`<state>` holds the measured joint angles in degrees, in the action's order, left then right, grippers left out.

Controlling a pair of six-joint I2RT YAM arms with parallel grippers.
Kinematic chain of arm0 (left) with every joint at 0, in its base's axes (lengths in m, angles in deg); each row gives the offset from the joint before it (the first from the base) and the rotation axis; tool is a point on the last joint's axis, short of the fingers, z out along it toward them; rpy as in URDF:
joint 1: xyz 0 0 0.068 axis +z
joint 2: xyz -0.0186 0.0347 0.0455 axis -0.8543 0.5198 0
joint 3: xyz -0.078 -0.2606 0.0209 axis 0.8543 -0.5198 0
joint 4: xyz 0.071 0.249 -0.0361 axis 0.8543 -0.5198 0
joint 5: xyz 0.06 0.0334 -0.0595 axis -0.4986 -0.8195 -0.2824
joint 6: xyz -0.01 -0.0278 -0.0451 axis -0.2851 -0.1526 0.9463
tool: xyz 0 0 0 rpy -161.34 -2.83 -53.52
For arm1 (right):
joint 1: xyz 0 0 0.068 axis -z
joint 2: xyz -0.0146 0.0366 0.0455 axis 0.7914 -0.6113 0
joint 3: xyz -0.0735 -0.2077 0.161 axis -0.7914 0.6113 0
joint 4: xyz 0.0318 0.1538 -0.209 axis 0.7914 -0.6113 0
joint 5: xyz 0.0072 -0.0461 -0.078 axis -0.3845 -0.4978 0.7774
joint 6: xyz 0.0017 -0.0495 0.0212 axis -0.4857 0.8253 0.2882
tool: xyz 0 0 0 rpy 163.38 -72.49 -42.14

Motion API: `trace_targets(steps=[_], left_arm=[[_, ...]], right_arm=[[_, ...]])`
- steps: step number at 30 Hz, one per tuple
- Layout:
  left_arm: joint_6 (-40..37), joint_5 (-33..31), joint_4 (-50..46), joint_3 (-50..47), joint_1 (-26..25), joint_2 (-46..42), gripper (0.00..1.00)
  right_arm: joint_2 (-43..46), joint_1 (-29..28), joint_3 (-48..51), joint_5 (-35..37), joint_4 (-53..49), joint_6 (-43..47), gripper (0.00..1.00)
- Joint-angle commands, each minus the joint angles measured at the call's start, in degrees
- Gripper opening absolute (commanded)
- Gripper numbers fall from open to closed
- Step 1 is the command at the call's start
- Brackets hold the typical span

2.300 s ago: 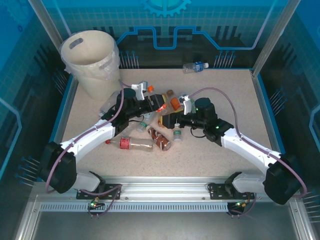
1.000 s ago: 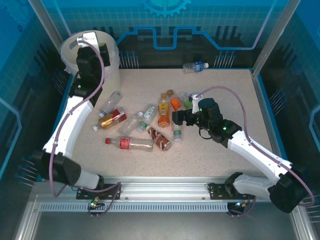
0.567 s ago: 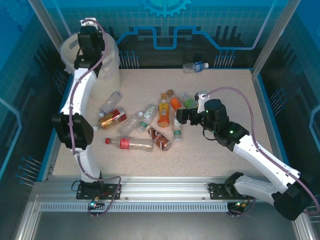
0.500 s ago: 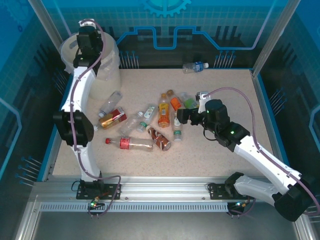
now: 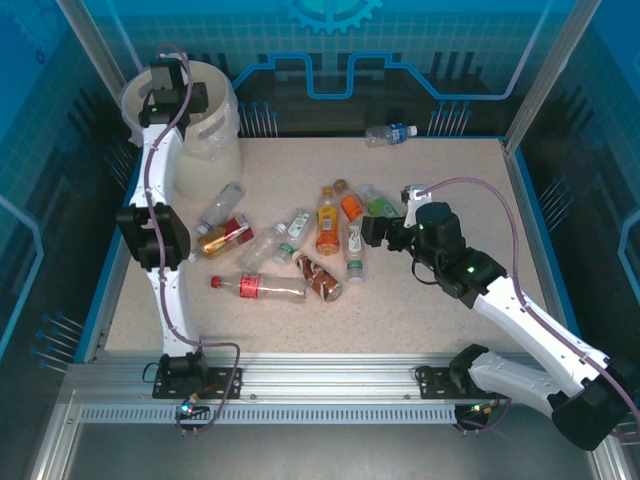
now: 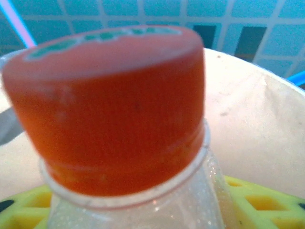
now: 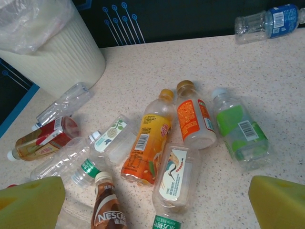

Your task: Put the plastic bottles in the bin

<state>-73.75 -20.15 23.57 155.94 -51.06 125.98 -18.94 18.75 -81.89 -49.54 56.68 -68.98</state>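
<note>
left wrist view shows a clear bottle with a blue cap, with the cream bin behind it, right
Not quite. The cap is red, not blue, as the left wrist view shows. The rest holds: it is a clear bottle, with the cream bin behind it.

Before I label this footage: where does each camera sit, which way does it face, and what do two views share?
Top external: above and behind the bases, looking down on the table; left arm at the bin, right arm over the loose bottles.
Left wrist: faces the bin's inner wall; a red-capped bottle between its yellow fingers.
Right wrist: looks forward and down at those bottles; yellow fingertips in the lower corners.
Shared: top and right wrist both show the bin and the blue-labelled bottle.
</note>
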Motion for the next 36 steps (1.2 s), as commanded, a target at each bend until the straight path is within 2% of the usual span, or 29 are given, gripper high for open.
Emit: trace_targets(steps=[1, 14, 17, 27, 36], left_arm=[[1.2, 3.3, -3.8, 2.9, 0.3, 1.1, 0.7], [7.8, 5.1, -4.4, 2.6, 0.0, -5.0, 0.97], [10.3, 7.2, -4.0, -0.1, -0.4, -8.3, 0.99], [19.2, 14.3, 2.1, -16.9, -2.4, -23.8, 0.99], [30.8, 22.8, 14.7, -44.3, -4.2, -43.8, 0.99]], right_arm=[[1.0, 0.8, 1.0, 1.6, -0.6, -0.9, 1.0], [0.6, 1.3, 2.8, 3.9, -0.1, -1.9, 1.0], [0.4, 1.4, 3.1, 4.4, -0.4, -2.3, 1.0], [-1.0, 2.1, 5.1, 6.0, 0.2, -2.4, 1.0], [-3.0, 6.4, 8.3, 4.8, 4.4, -2.0, 1.0]])
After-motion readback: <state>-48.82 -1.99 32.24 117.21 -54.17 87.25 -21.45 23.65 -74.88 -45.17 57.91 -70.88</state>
